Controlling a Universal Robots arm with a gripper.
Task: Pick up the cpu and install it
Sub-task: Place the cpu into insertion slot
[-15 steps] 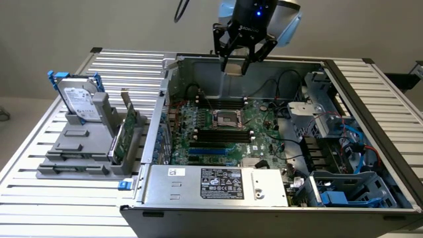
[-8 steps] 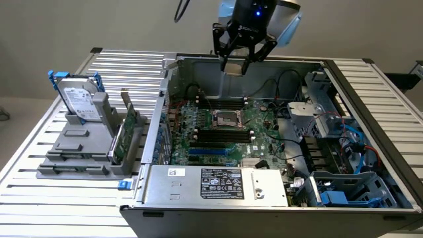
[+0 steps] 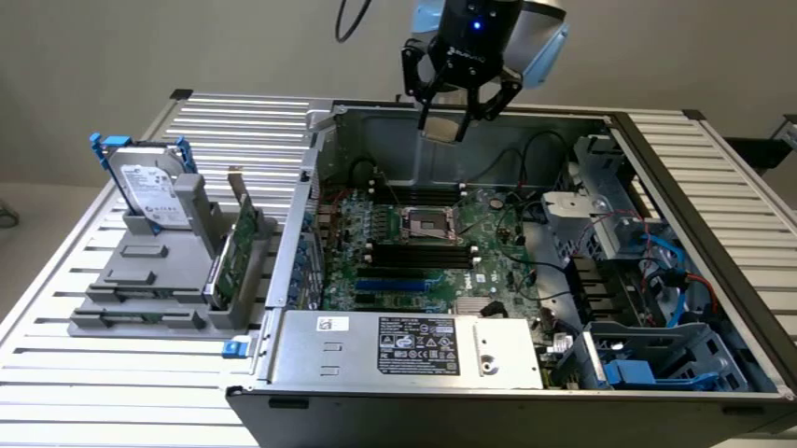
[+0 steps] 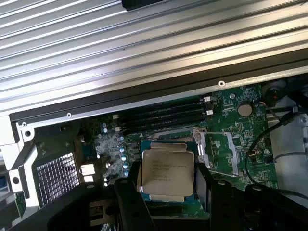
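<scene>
**1. Gripper.** The gripper (image 4: 169, 195) is clamped on the cpu (image 4: 166, 171). Its dark fingers (image 4: 129, 204) bear on two opposite edges of the chip. The metal top, with its printed lettering, faces the wrist camera. In the exterior view the gripper (image 3: 456, 112) hangs above the rear part of the open computer case (image 3: 697, 187). The cpu (image 3: 441, 131) is held clear of everything below it.

**2. Handling.** Treat the cpu as light, rigid and thin. The metal lid looks smooth, so a slack edge grip could probably slip. The underside is hidden; assume it carries fine contacts and is fragile. Hold the chip by its rim on opposite sides and keep it flat. Do not grip it by the faces.

**3. Below the part.** The socket (image 3: 432, 224) lies on the motherboard (image 3: 498, 266), well apart from the chip. Memory slots (image 3: 424, 250) run just beside the socket.

**4. Beyond.** The case stands on the slatted bench (image 3: 75, 373). At the exterior view's left, a hard drive (image 3: 149, 191) stands upright in a grey holder (image 3: 149, 280).
</scene>
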